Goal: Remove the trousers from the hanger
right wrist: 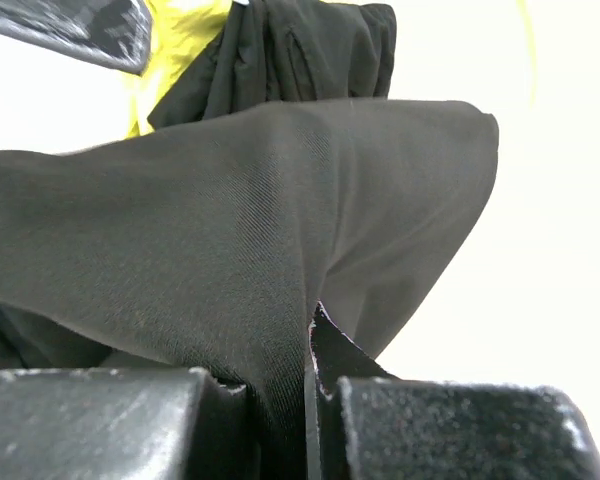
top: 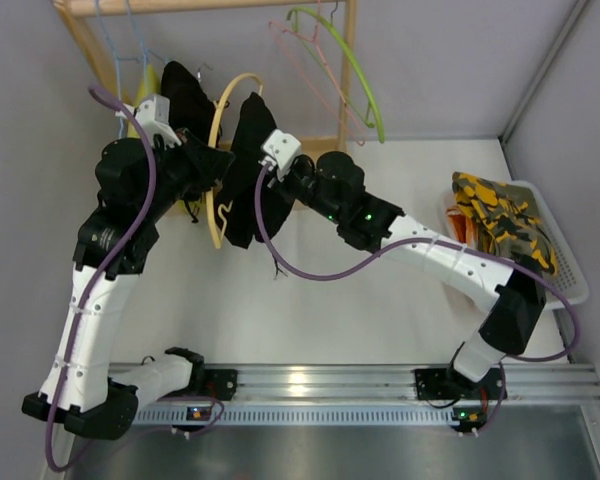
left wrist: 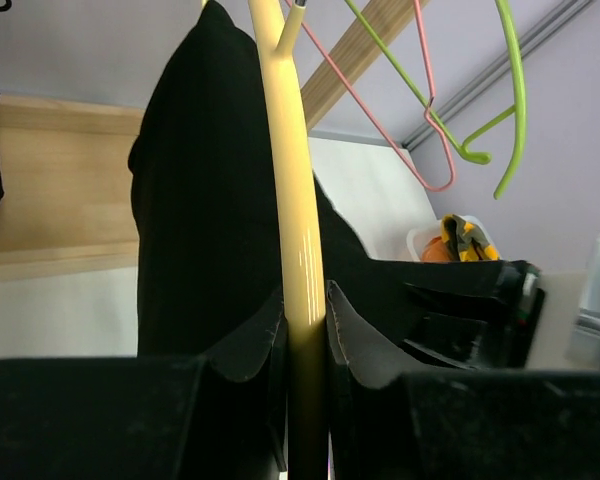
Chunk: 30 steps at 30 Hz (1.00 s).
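Note:
The cream-yellow hanger (top: 218,140) hangs by the wooden rack at the back left, with the black trousers (top: 246,175) draped on it. My left gripper (top: 212,160) is shut on the hanger's arm. In the left wrist view the yellow bar (left wrist: 295,200) runs up between the closed jaws of the left gripper (left wrist: 305,320), with the trousers (left wrist: 200,200) behind it. My right gripper (top: 264,168) is shut on the trousers from the right. In the right wrist view the fabric (right wrist: 230,230) is pinched in the right gripper (right wrist: 292,375).
A second black garment (top: 185,92) hangs further left. Green (top: 358,75), pink (top: 315,70) and blue (top: 130,40) hangers hang on the wooden rack (top: 210,6). A white basket (top: 570,270) with camouflage cloth (top: 500,215) stands at the right.

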Each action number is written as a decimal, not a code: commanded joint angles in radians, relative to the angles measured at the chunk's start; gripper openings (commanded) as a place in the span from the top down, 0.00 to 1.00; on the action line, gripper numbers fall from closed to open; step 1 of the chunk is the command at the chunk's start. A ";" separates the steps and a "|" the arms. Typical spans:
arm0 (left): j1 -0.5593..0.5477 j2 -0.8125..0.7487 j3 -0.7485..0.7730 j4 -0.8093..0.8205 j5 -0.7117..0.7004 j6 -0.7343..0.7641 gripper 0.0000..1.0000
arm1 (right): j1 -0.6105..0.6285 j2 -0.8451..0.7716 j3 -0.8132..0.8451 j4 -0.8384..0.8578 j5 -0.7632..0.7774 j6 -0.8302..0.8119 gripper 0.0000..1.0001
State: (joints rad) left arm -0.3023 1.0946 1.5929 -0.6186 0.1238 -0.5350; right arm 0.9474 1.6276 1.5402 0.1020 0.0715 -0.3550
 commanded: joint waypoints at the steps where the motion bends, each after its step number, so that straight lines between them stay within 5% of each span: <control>1: 0.005 -0.025 -0.007 0.082 -0.081 0.052 1.00 | -0.018 -0.118 0.077 0.048 -0.036 -0.024 1.00; 18: 0.005 0.007 -0.027 0.080 -0.061 0.056 1.00 | -0.052 -0.232 -0.018 -0.056 -0.151 -0.064 1.00; 30: 0.005 0.042 0.114 0.080 0.065 0.018 1.00 | -0.032 -0.095 -0.155 0.074 -0.300 -0.018 0.99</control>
State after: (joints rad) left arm -0.3080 1.1481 1.6276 -0.6838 0.1795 -0.5129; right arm 0.9073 1.5017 1.3590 0.0368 -0.1455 -0.3908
